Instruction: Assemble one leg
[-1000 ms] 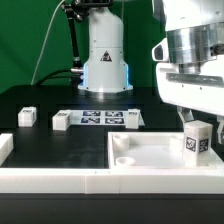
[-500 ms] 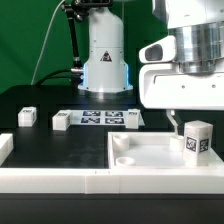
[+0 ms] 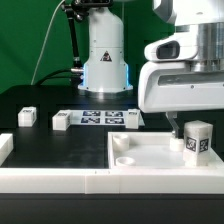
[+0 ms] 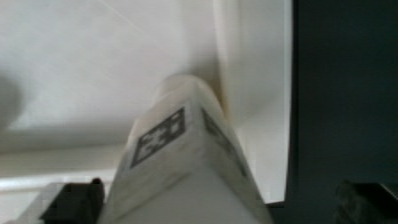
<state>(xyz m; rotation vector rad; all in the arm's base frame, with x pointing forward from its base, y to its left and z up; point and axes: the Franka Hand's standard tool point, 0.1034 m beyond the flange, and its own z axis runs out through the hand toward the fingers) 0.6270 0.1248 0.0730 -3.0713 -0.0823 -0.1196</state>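
The gripper [image 3: 183, 128] straddles the upright leg [image 3: 197, 139] standing on the panel [image 3: 150, 152]; jaws wide, not touching it.

bright even light, soft shadows; wrist view blurred and out of focus.

A robotics lab: a black table [image 3: 40, 100], a green backdrop [image 3: 25, 40], and a tagged marker board [image 3: 98, 118].

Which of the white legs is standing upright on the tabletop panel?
The leg at the exterior view's right, beside the gripper. The other three lie on the black table by the marker board.
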